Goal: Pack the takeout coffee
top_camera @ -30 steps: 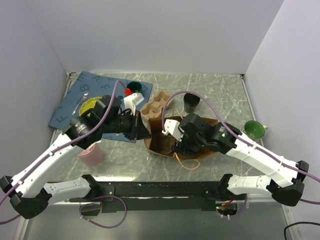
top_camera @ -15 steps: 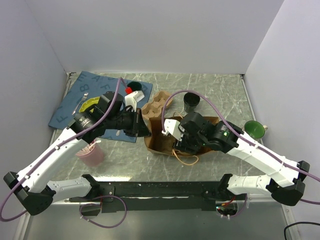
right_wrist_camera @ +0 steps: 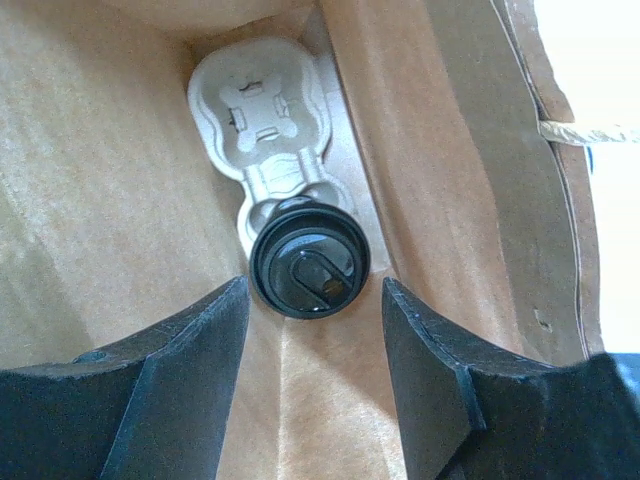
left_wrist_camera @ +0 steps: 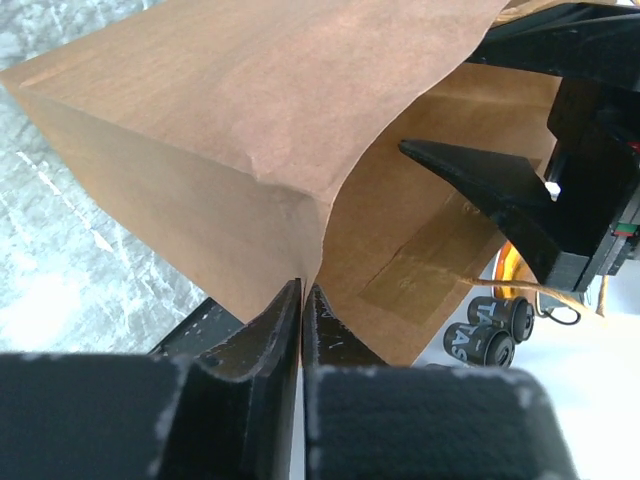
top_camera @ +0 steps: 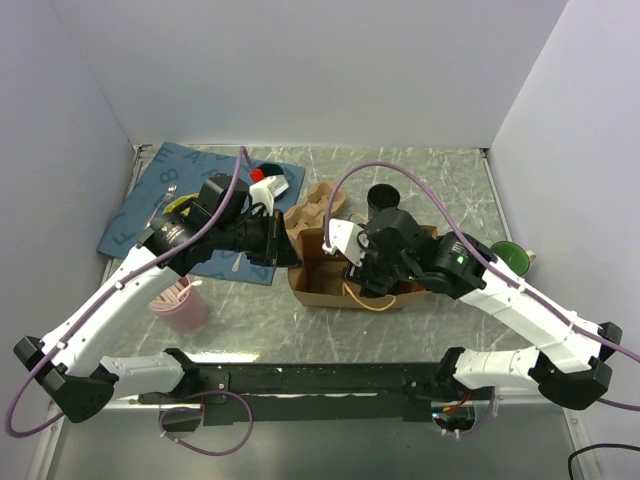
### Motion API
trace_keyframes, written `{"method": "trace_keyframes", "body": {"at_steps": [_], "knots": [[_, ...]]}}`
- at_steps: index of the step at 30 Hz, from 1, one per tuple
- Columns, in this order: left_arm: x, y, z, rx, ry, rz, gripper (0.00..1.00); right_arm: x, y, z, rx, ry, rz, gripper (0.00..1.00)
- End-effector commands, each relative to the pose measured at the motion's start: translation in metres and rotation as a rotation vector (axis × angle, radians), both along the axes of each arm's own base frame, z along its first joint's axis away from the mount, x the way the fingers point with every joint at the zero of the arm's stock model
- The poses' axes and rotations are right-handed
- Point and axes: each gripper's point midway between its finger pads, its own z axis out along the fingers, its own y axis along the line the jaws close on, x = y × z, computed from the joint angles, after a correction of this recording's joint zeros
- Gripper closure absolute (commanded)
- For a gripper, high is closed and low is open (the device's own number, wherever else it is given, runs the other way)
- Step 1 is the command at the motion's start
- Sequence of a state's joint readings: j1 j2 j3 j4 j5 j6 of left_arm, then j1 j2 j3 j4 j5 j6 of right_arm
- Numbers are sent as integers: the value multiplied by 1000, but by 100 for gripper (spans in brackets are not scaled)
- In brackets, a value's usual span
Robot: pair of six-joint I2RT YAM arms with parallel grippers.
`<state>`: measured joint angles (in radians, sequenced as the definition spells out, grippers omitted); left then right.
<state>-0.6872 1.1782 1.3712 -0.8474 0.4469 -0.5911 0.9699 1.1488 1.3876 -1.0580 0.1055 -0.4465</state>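
**Small black takeout coffee cup with round black plastic lid sits in a carrier inside a bag**

The right wrist view looks almost straight down on the cup, so the lid hides nearly all of its body. The lid is glossy, with a raised outer rim and a sunken centre holding a moulded sip tab. It is pressed on level and closed. The cup stands upright in the nearer cell of a pale moulded-pulp cup carrier; the farther cell holds nothing. Carrier and cup rest on the floor of a brown paper bag, close to the bag's right-hand wall.
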Motion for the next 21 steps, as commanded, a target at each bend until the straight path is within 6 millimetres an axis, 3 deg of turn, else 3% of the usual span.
{"method": "trace_keyframes", "body": {"at_steps": [1,11,21], "knots": [[6,3,13,-7,-12,25,85,13,6,26,67,-72,-17,37],[25,8,24,-1,-41,92,66,36,1,50,101,-156,-79,40],[44,7,54,-42,-128,149,56,63,-1,77,137,-257,-146,41]]}}
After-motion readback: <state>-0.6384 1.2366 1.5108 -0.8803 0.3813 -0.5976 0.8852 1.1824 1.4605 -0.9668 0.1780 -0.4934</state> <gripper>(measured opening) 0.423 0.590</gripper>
